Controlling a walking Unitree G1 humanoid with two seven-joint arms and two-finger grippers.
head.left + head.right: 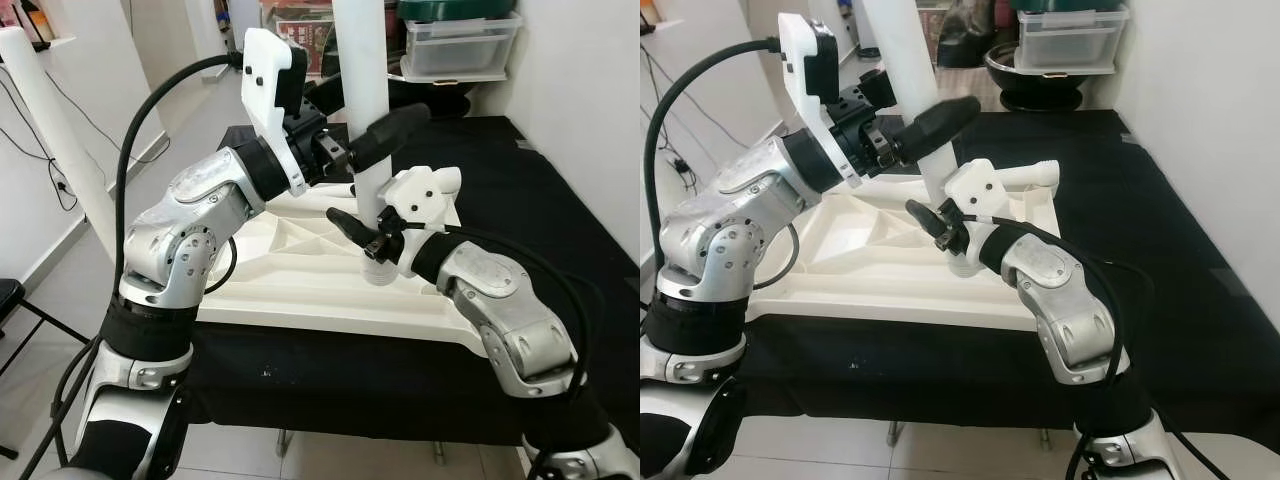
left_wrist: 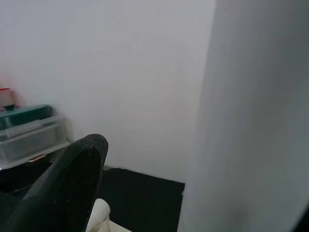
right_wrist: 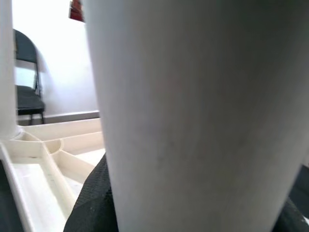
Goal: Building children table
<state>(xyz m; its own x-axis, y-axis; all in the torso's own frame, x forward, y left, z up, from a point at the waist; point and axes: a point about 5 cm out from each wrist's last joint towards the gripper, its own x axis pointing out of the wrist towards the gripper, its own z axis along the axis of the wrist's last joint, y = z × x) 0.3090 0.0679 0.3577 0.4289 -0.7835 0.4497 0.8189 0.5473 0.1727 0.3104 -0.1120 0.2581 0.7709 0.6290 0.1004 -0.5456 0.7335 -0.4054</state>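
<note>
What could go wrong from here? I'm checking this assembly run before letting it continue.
1. The white leg is upright above the upturned tabletop, held high by the left gripper and low by the right gripper; uneven pushing could tilt or jam it.
2. The tabletop lies unclamped on the black cloth, so it might slide.

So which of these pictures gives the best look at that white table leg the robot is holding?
The left eye view: the table leg is upright above the upturned tabletop, with the left gripper and right gripper around it. The right eye view matches. Both wrist views show a close white blur of it.
</note>
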